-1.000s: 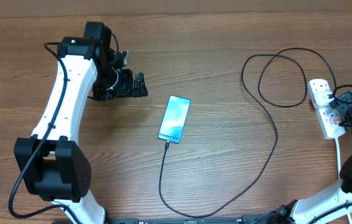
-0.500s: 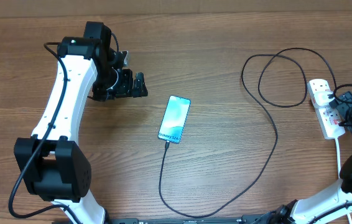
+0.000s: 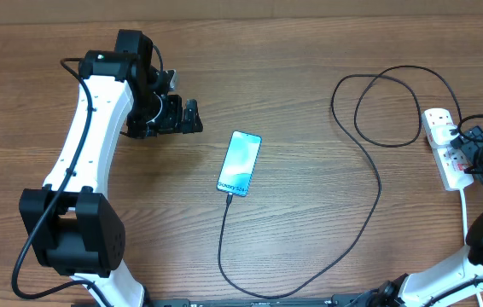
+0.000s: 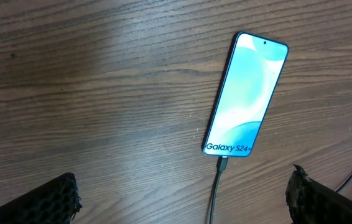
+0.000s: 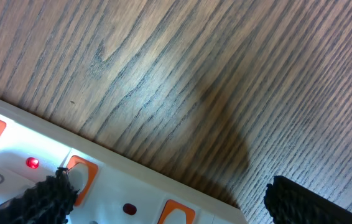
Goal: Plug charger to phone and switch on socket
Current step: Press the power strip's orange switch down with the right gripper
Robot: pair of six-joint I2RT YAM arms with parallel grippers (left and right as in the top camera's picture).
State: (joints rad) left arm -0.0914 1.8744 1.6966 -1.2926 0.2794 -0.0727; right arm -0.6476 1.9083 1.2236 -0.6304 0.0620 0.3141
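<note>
The phone (image 3: pixel 240 162) lies face up mid-table, its blue-teal screen (image 4: pixel 245 93) lit. The charger (image 3: pixel 376 183), a thin black cable, runs from the phone's lower end around to the socket (image 3: pixel 443 145) at the right edge. Its connector tip (image 4: pixel 222 165) sits in the phone's port. My left gripper (image 3: pixel 197 118) hovers open up and left of the phone, and nothing lies between its jaws (image 4: pixel 183 186). My right gripper (image 3: pixel 463 153) is open over the socket (image 5: pixel 120 186). One of its fingertips (image 5: pixel 51 193) rests by an orange-rimmed switch (image 5: pixel 79 171), near a glowing red light (image 5: pixel 33 163).
The cable makes a wide loop (image 3: pixel 386 107) on the table left of the power strip. The strip's white cord (image 3: pixel 465 217) trails toward the front edge beside the right arm's base. A second, dark indicator (image 5: pixel 129 209) sits further along the strip.
</note>
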